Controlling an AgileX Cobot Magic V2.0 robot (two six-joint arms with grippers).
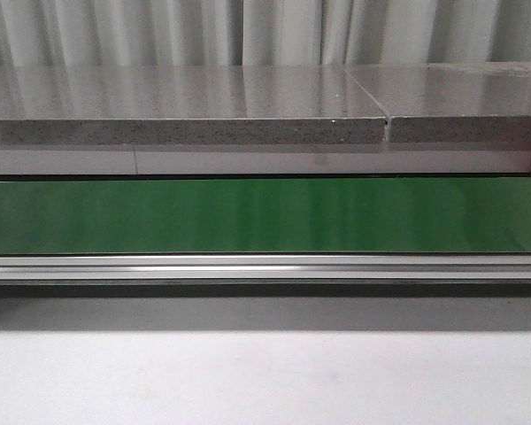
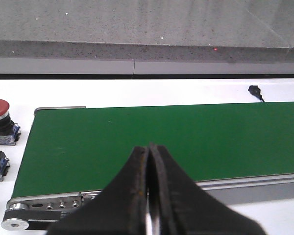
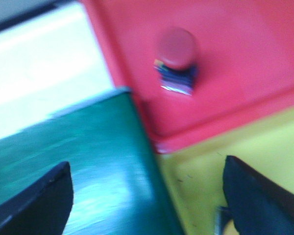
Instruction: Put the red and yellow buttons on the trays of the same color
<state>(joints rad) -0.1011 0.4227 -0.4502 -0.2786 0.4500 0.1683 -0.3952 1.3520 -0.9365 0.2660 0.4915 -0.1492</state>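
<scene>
Low in the left wrist frame, the left end effector (image 2: 149,196) is pressed closed over the glossy green conveyor belt (image 2: 186,142); red-capped push buttons (image 2: 0,120) wait at far left. The right end effector (image 3: 147,196) gapes wide, one red-capped button (image 3: 176,58) sitting in the red plastic tray (image 3: 245,63) beyond the yellow plastic tray (image 3: 206,181).

Bkgd: pale pleated curtain (image 1: 248,31) hangs across the back, vertical folds, soft grey light. In front of it a grey speckled stone-look counter (image 1: 177,97), glossy top w/ faint reflections, seam (image 1: 387,124) toward the right; white panel (image 1: 248,162) under its edge. Nearer, a green conveyor belt (image 1: 248,215) runs full width, aluminium rail (image 1: 248,268) along the near side. Closest: plain white tabletop (image 1: 265,381), shadow band by the rail. Lighting even, indoor.
</scene>
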